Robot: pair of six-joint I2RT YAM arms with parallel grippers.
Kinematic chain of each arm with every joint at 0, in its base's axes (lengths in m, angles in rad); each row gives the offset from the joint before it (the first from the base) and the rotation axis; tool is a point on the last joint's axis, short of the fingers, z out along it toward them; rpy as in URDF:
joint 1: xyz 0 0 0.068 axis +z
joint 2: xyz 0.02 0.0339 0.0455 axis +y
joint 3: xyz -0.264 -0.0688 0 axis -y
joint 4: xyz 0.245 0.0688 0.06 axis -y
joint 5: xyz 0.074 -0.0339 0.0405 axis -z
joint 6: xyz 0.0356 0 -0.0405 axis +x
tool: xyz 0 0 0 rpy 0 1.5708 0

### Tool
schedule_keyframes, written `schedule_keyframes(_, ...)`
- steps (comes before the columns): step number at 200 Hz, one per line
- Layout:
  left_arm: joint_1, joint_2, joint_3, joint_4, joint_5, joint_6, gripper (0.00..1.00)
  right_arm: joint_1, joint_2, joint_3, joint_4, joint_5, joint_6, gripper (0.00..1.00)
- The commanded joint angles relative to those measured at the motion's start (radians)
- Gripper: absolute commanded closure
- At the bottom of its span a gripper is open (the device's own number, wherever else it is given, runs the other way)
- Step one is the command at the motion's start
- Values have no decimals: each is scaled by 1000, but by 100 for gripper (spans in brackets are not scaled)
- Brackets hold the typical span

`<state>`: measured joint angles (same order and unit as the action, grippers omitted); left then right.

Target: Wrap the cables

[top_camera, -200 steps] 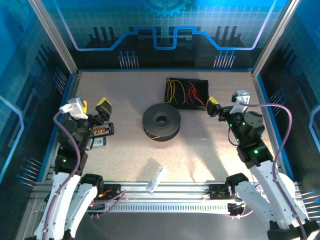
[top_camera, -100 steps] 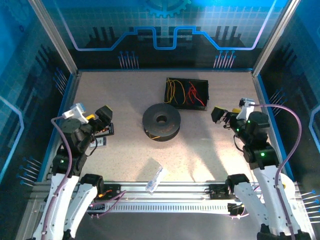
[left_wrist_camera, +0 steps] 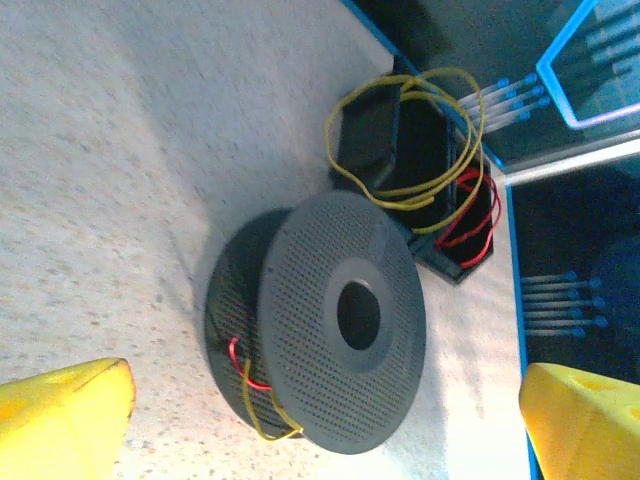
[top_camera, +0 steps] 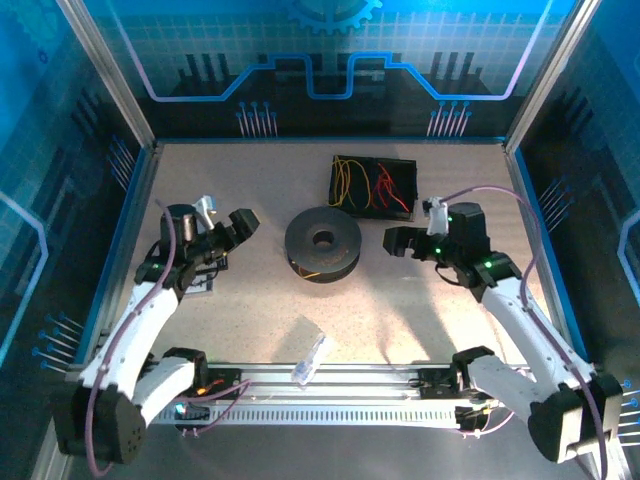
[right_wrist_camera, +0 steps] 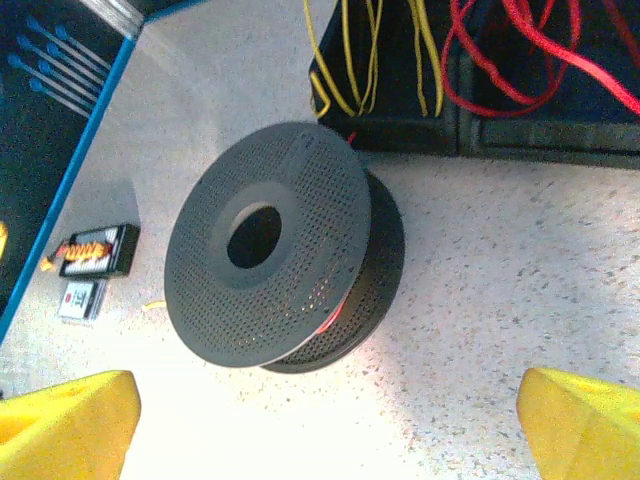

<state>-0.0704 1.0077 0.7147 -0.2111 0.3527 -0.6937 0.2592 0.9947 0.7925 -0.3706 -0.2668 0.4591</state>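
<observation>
left gripper (top_camera: pixel 238 224) spread wide, empty, right gripper (top_camera: pixel 399 240) likewise, flanking black spool (top_camera: pixel 322 243), cables (top_camera: pixel 372 186) in tray (top_camera: pixel 376 160) behind

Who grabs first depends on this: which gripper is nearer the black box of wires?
Right. The right gripper sits just on the near side of the box, by its right end; the left gripper is far to the box's left, beyond the spool.
</observation>
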Motion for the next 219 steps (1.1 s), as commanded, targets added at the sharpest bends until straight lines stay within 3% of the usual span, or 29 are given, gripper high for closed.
schedule_keyframes(1, -5, 142, 15, 121, 183, -42, 2, 38, 42, 55, 3, -17, -10, 3)
schedule_keyframes(39, -6, 436, 82, 268, 335, -79, 12, 69, 84, 50, -20, -23, -15, 4)
schedule_keyframes(84, -14, 712, 146, 484, 471, -153, 39, 75, 59, 18, -52, -21, -15, 5)
schedule_keyframes(106, -33, 783, 151, 583, 502, -192, 46, 77, 43, 13, -68, -10, -16, 6)
schedule_keyframes(139, -58, 846, 166, 628, 519, -201, 56, 80, 41, 13, -73, -10, -8, 6)
schedule_keyframes(166, -60, 860, 152, 676, 538, -216, 85, 81, 47, 14, -73, -15, -1, 7)
schedule_keyframes(185, -60, 833, 136, 677, 543, -212, 100, 84, 53, 17, -77, -23, -3, 0)
schedule_keyframes(205, -60, 765, 128, 601, 527, -172, 100, 89, 51, 26, -83, -19, -2, 0)
schedule_keyframes(219, -64, 675, 134, 427, 454, -76, 100, 92, 48, 37, -89, -13, 0, 0)
